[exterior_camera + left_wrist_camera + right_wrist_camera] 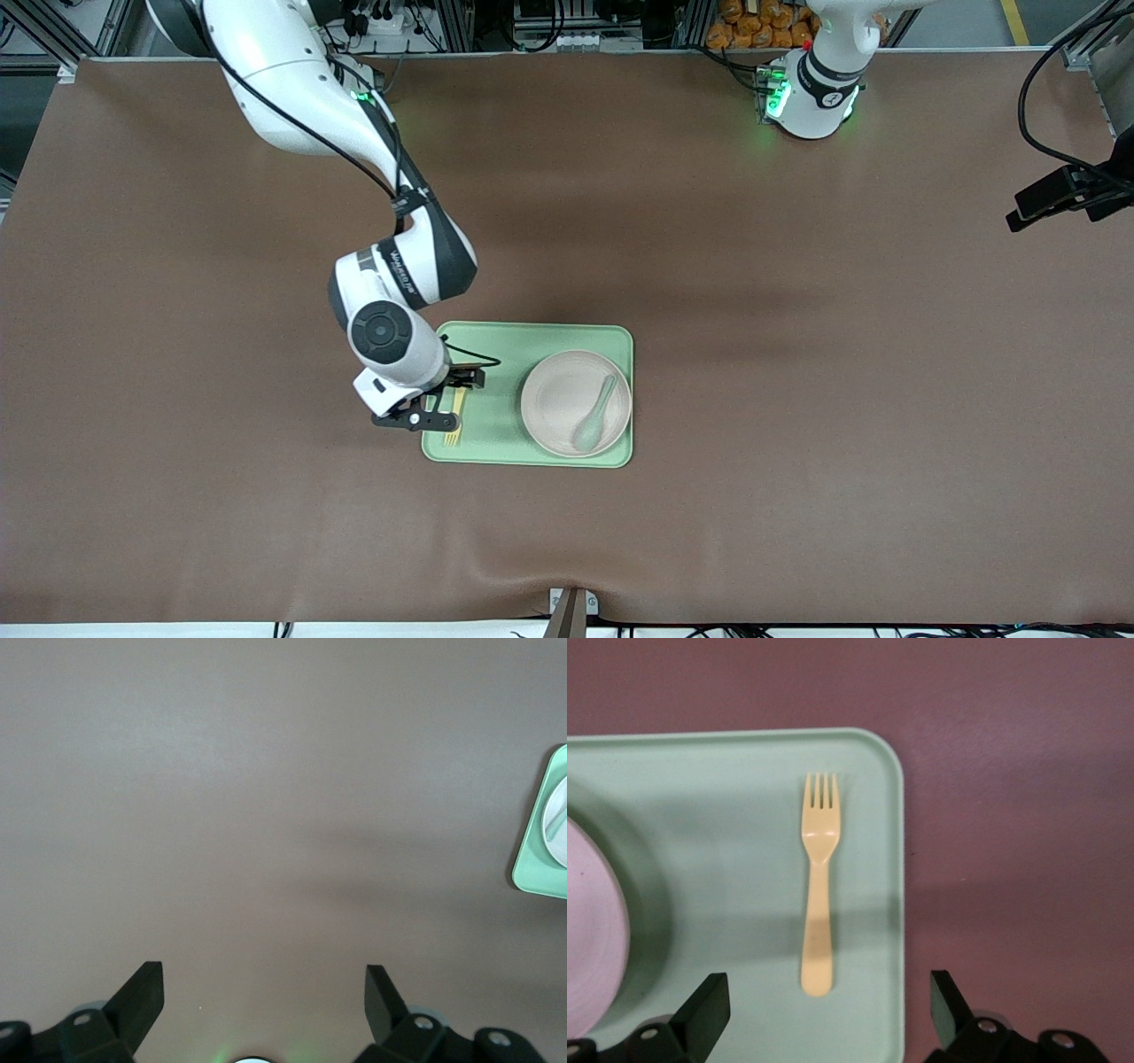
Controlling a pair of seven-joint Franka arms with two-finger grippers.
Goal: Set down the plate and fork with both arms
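Observation:
The pale-yellow fork lies flat on the light-green tray, at the tray's end toward the right arm. In the right wrist view the fork lies lengthwise, its handle end between the open fingers. My right gripper is open over the fork and holds nothing. The beige-pink plate sits on the tray's other end with a pale-green spoon in it. Its rim shows in the right wrist view. My left gripper is open and empty over bare table, and the left arm waits.
The brown mat covers the table. The tray's corner shows at the edge of the left wrist view. A black camera mount hangs at the left arm's end. A small clamp sits at the table's edge nearest the front camera.

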